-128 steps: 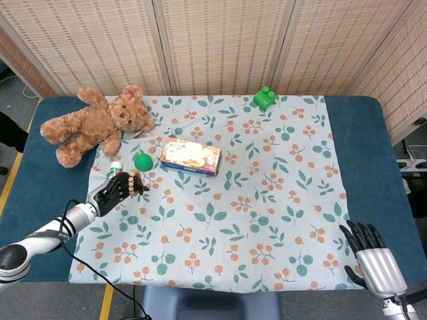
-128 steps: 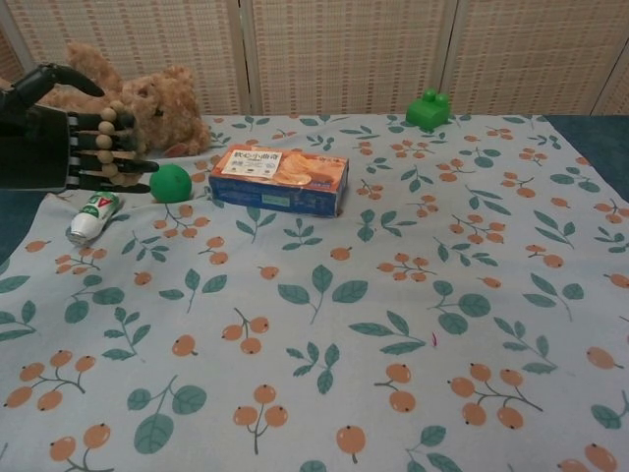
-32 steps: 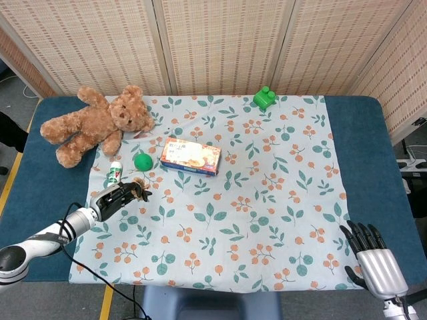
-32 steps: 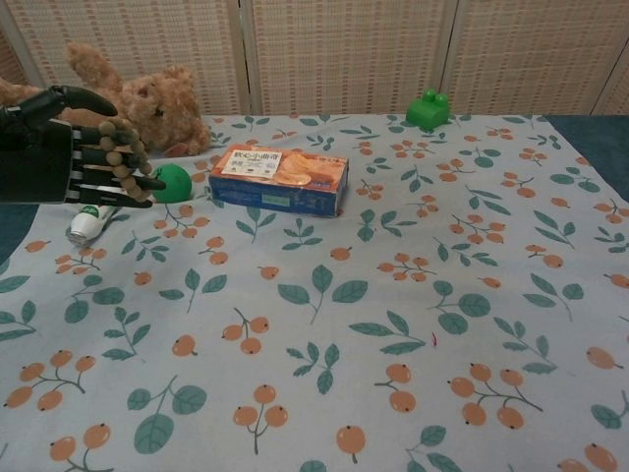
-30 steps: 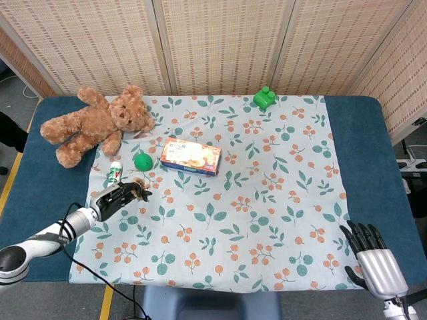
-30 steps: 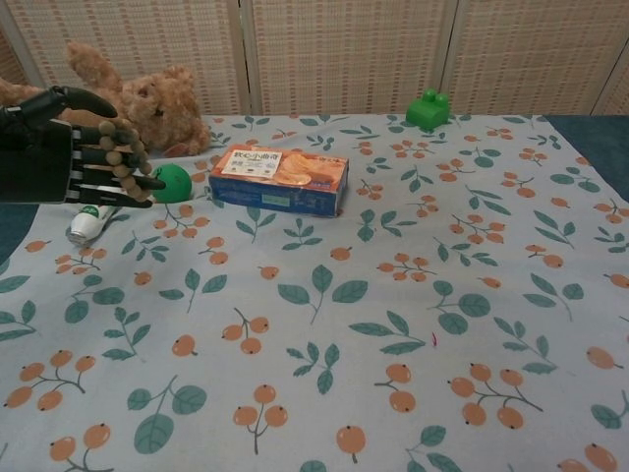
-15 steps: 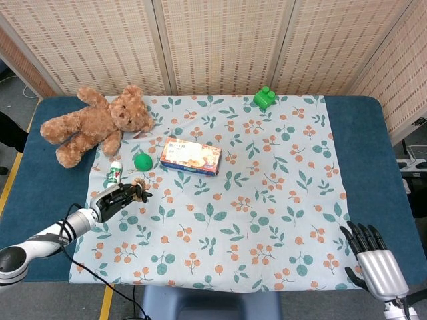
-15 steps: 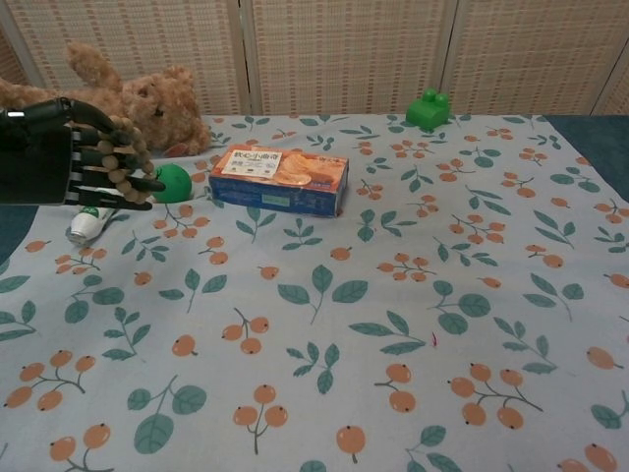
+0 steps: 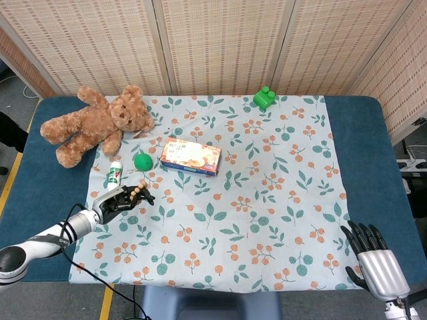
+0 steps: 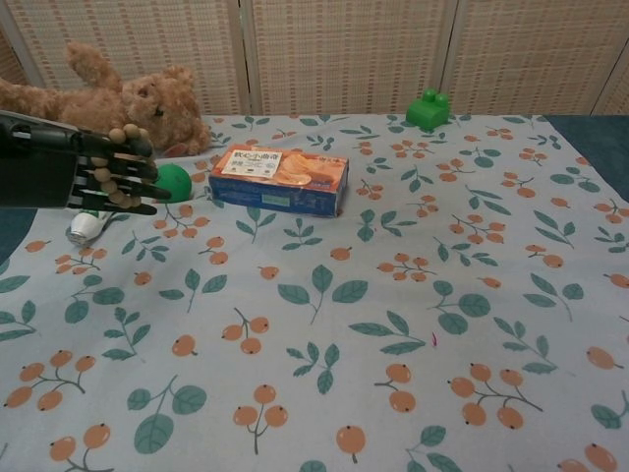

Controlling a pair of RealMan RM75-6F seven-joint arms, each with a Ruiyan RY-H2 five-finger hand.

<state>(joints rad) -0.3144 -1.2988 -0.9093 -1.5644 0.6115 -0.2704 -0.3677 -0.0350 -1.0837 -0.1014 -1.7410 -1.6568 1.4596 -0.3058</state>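
Your left robot hand (image 9: 122,197) grasps a bead string (image 10: 120,167) (loosely draped) | risk: beads slip off | right robot hand (image 9: 377,264) released

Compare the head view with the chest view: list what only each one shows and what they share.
Only the head view shows the right hand, open at the table's near right corner, and the left arm. Only the chest view shows, close up, the bead bracelet looped over the left hand. Both share the teddy bear, green ball, small bottle, biscuit box and green block.
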